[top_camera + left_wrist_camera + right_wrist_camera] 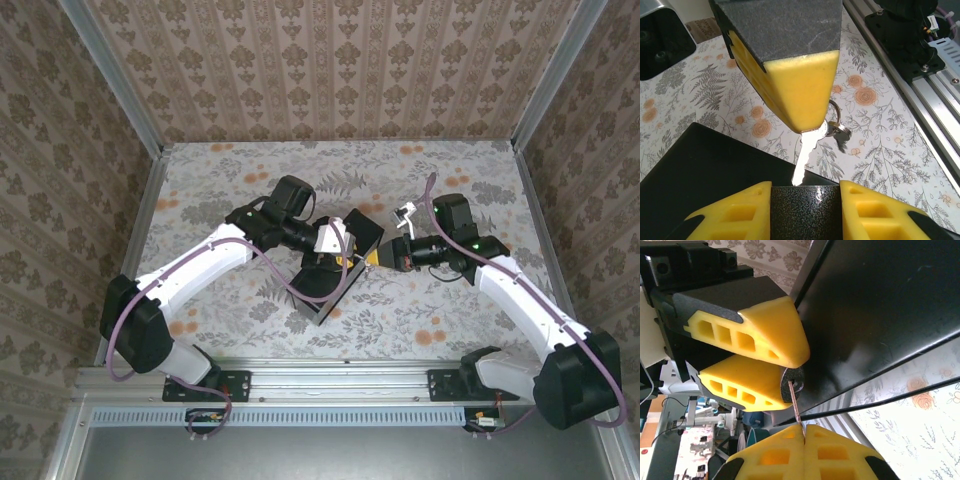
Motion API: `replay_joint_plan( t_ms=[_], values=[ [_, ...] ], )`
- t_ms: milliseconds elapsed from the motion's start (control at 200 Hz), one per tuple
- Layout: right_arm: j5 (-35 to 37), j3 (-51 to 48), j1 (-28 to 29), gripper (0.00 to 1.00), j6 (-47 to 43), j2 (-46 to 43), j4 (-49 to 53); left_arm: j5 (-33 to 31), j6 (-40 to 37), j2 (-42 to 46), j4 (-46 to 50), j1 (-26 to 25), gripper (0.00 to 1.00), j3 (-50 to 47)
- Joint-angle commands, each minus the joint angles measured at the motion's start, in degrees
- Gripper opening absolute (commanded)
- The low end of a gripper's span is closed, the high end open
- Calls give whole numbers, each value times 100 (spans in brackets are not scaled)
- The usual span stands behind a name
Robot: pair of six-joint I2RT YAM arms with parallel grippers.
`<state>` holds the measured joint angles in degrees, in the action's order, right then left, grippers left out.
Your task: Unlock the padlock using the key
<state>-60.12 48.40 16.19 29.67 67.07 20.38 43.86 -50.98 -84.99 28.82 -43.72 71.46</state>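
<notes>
The left arm (200,265) is stretched across the flowered bench (440,310) toward the middle, where a black box (322,292) is set. The left pincer (805,187) is clamped on the padlock (805,212), which is seen as a dark, speckled body gripped between two yellow pads (735,215), close by the box. The silver blade of the key (804,155) is brought tip-first against the padlock's upper edge, and a ring (832,112) with a spare key is hung at its head. Further right, the key is pinched by the right pincer (803,427), with the pads pressed together on its head.
</notes>
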Motion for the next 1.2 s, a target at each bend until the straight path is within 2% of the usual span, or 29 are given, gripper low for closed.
replay_joint_plan(
  t_ms=[0, 360, 900, 1195],
  values=[
    [-187, 184, -18, 0, -117, 113, -68, 489, 11, 291, -526, -12, 17, 56],
    [-228, 78, -13, 0, -111, 22, -63, 502, 1, 308, -588, -7, 16, 13],
    [-748, 324, -21, 0, 694, 381, -680, 232, -582, 440, -440, -273, 16, 85],
    [-1057, 386, -101, 0, 1018, 368, -154, 127, -1039, 578, -364, -163, 15, -22]
  ],
)
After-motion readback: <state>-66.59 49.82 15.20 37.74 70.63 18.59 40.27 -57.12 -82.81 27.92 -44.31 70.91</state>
